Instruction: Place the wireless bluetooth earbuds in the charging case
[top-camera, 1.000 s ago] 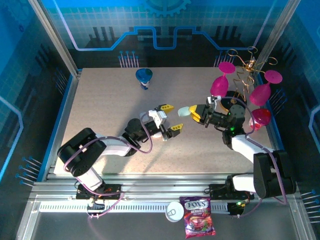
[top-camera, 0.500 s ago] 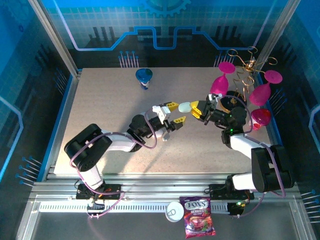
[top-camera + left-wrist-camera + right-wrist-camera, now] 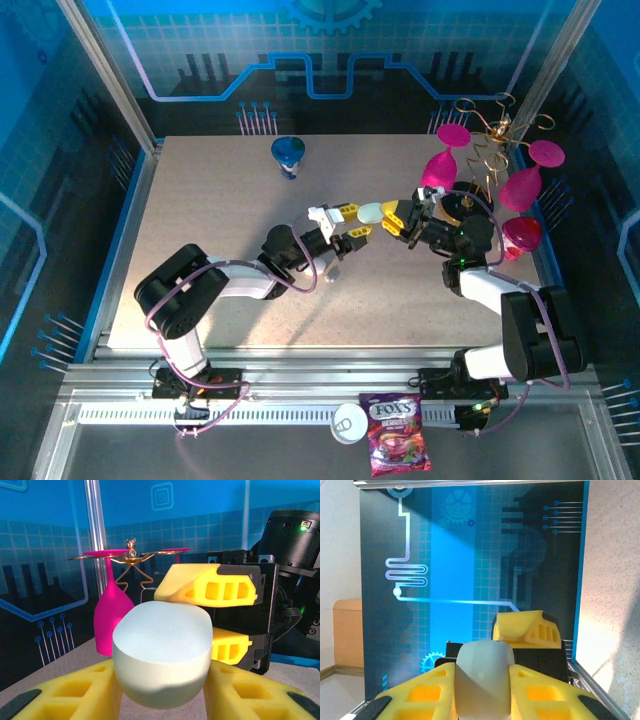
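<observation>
I am pinching the case (image 3: 161, 655) in the right gripper (image 3: 384, 218), holding it in the air above the table (image 3: 210, 200), roughly midway between the two arms. The left gripper (image 3: 355, 222) is bracketing the free end of the case; I cannot tell whether it is bearing on the shell. I am treating the case as light, rigid, glossy and slip-prone: grip across the flat faces, not the rounded edge. Count: one case, two grippers, one blue glass (image 3: 289, 152).
</observation>
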You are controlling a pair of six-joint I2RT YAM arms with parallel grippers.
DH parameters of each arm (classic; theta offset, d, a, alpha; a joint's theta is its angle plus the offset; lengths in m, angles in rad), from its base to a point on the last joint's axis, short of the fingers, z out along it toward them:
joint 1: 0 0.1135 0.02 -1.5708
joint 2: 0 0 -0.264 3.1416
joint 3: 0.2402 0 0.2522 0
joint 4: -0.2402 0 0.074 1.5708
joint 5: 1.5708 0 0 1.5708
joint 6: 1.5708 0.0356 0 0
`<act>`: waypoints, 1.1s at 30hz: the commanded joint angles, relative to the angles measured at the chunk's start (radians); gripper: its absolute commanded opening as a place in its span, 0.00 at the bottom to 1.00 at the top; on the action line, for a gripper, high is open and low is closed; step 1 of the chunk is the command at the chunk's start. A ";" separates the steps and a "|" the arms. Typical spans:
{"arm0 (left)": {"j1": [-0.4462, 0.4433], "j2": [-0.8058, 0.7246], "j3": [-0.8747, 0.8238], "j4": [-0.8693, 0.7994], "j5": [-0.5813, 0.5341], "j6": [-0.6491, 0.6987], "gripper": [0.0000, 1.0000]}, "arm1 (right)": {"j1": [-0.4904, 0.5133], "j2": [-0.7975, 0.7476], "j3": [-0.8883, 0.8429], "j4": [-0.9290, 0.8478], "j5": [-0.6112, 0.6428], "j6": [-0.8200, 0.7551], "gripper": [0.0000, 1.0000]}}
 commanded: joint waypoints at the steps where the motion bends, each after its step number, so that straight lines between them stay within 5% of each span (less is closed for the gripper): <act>1: 0.002 0.010 0.032 0.033 0.046 -0.001 0.44 | 0.011 0.000 -0.004 0.047 -0.002 0.000 0.24; 12: 0.002 0.007 0.037 0.033 0.057 -0.010 0.49 | 0.011 -0.028 -0.004 -0.017 -0.011 -0.043 0.24; 23: 0.003 0.011 0.033 0.033 0.065 -0.009 0.37 | 0.011 -0.027 -0.004 -0.013 -0.011 -0.039 0.25; 25: 0.005 0.012 0.032 0.032 0.066 -0.012 0.33 | 0.011 -0.030 -0.003 -0.017 -0.011 -0.044 0.30; 29: 0.018 0.002 0.024 0.032 0.085 -0.051 0.30 | 0.008 -0.055 0.000 -0.075 -0.006 -0.127 0.57; 33: 0.037 -0.025 -0.008 0.003 0.091 -0.051 0.29 | 0.002 -0.101 0.011 -0.188 -0.004 -0.245 0.68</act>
